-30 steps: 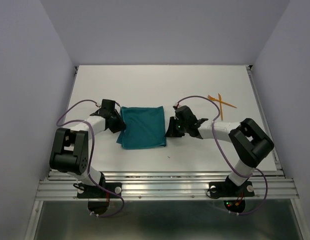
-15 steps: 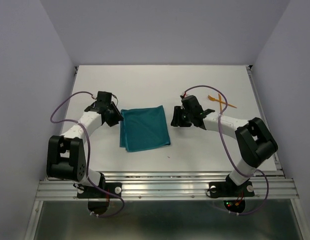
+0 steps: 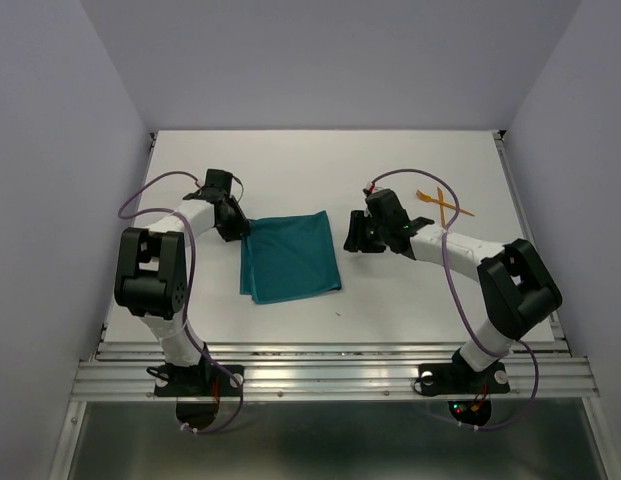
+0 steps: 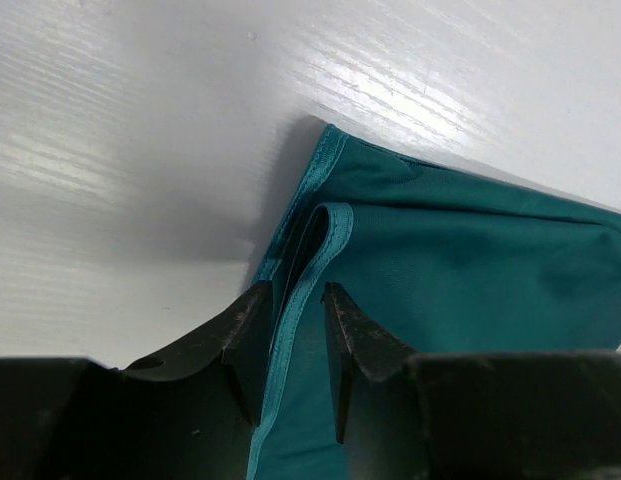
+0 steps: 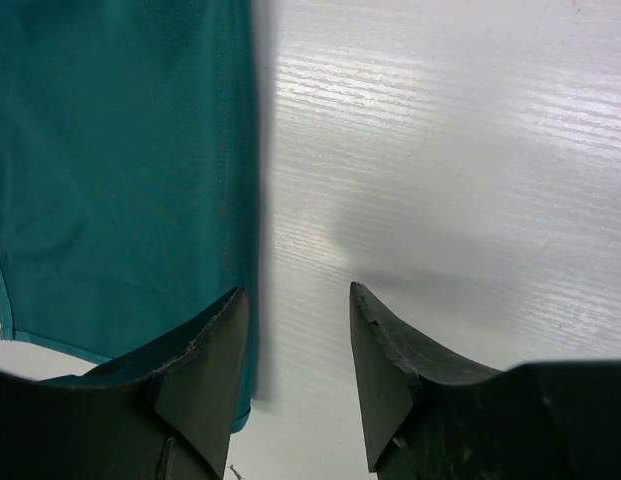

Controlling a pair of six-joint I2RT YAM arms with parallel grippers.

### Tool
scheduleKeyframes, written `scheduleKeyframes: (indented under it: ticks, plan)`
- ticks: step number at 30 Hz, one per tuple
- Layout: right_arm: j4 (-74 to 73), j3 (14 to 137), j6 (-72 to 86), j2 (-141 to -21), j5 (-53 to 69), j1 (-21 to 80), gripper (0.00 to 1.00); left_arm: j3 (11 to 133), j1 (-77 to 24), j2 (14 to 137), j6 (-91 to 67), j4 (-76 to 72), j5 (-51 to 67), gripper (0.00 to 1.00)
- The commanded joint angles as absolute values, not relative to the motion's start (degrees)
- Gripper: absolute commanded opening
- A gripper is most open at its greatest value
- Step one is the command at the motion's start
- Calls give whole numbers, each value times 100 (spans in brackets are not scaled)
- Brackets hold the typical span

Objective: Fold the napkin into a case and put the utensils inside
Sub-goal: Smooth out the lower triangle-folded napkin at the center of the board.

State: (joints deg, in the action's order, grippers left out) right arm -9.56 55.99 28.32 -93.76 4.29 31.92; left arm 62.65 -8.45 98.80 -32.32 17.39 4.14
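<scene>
- The napkin lies folded and flat on the surface.
- Left jaws sit at the napkin's far left corner, narrowly apart astride its hem; whether they pinch it I cannot tell.
- Right jaws stand apart at the napkin's right edge, holding nothing.
- The utensils lie crossed, well right of the napkin.

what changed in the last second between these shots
The right gripper opened and moved off the napkin's right edge, toward the far side. The left gripper slid along the left edge to the far-left corner, where its fingers straddle the hem. The napkin swung slightly, near edge to the right. The utensils stayed crossed at far right.
</scene>
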Motion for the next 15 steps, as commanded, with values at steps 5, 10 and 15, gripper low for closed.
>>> scheduleKeyframes:
  ticks: [5, 10, 15]
  plan:
    - [-958, 5590, 2857, -9114, 343, 3208, 51, 6636, -879, 10116, -3120, 1626, 413, 39]
    - [-949, 5537, 2883, -9114, 351, 3208, 51, 6636, -923, 10160, -3111, 1556, 431, 38]
    - [-941, 5511, 2900, -9149, 360, 3208, 51, 6662, -940, 10300, -3120, 1547, 369, 37]
